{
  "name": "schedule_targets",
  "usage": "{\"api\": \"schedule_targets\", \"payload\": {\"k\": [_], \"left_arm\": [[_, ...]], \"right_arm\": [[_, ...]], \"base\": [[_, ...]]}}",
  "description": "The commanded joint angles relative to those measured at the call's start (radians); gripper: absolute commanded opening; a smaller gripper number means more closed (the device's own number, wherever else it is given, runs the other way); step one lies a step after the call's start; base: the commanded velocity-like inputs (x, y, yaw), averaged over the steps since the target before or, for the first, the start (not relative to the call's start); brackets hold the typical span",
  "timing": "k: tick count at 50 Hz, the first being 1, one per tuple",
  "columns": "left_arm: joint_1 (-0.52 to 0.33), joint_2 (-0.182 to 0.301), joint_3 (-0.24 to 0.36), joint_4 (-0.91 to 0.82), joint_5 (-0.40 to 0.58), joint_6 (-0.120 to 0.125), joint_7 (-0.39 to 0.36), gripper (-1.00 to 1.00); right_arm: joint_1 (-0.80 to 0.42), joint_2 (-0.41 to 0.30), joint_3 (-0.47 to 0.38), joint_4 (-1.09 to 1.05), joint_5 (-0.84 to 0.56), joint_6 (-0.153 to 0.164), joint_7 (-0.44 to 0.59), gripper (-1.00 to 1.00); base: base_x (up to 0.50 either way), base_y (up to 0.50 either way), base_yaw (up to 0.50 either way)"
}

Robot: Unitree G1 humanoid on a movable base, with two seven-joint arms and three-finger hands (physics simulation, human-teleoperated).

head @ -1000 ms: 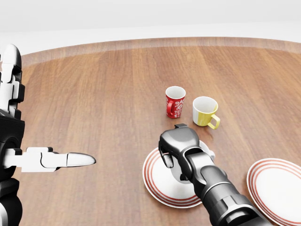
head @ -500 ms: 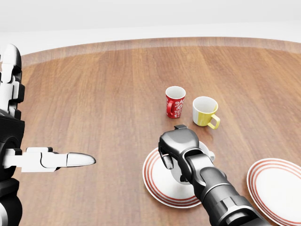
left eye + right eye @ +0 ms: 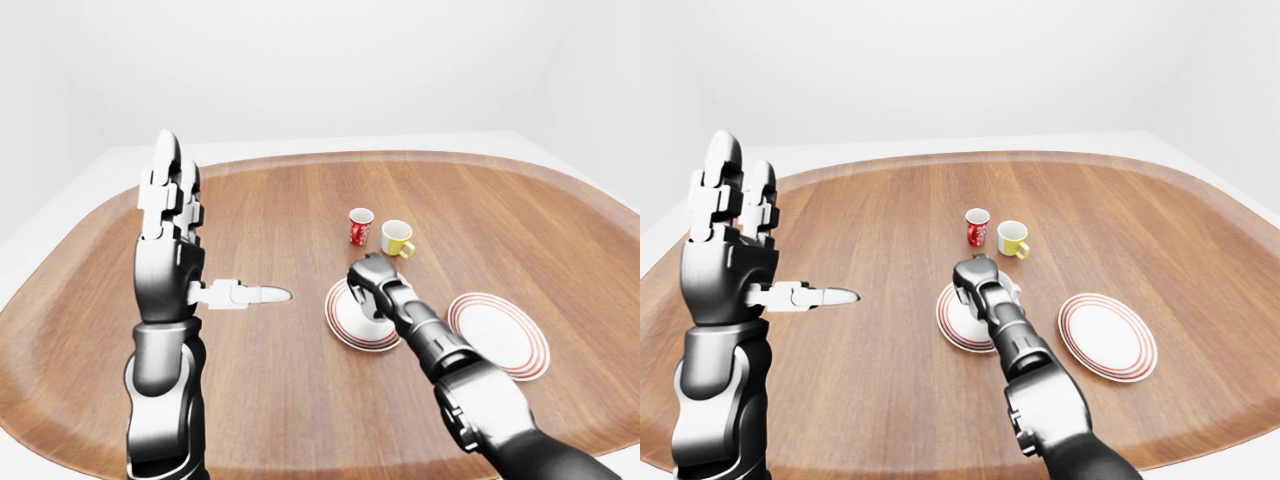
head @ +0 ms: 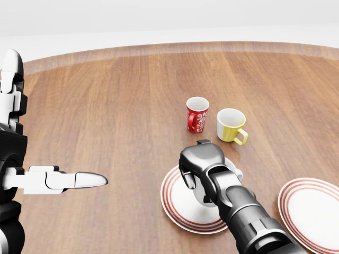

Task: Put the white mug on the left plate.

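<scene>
White mug stays on the left plate, right hand fingers unchanged, still wrapped round it.

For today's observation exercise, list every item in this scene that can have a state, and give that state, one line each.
white mug: over the left plate, mostly hidden by the right hand.
left plate: flat on the table, under the hand.
right plate: flat, bare.
red mug: upright.
yellow mug: upright.
right hand: around the mug; grip unclear.
left hand: raised, open.
</scene>
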Motion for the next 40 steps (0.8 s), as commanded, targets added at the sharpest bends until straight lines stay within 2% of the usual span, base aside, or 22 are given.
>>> {"api": "schedule_targets", "payload": {"k": [1,34,35,38,39,40], "left_arm": [[0.0,0.0,0.0,-0.001,0.0,0.0,0.0,1.0],[-0.001,0.0,0.0,0.003,0.0,0.0,-0.001,1.0],[0.0,0.0,0.0,0.004,0.0,0.0,0.0,1.0],[0.001,-0.001,-0.002,0.003,0.001,0.0,0.0,1.0],[-0.004,0.001,0.001,-0.007,-0.001,0.0,-0.001,1.0],[-0.001,0.0,0.001,0.002,0.0,0.0,0.0,1.0]], "right_arm": [[-0.007,-0.001,0.001,0.002,-0.011,0.0,-0.012,-1.0],[-0.013,0.0,0.004,0.034,-0.024,0.0,-0.046,-0.97],[-0.014,-0.001,0.005,0.035,-0.025,0.0,-0.046,-0.9],[-0.01,0.0,0.007,0.038,-0.029,0.0,-0.044,-0.15],[-0.009,0.0,0.008,0.037,-0.03,0.0,-0.046,-0.07],[-0.007,0.0,0.008,0.038,-0.031,0.0,-0.047,0.44]], "base": [[0.0,0.0,0.0],[0.0,0.0,0.0],[0.0,0.0,0.0],[0.0,0.0,0.0],[0.0,0.0,0.0],[0.0,0.0,0.0]]}}
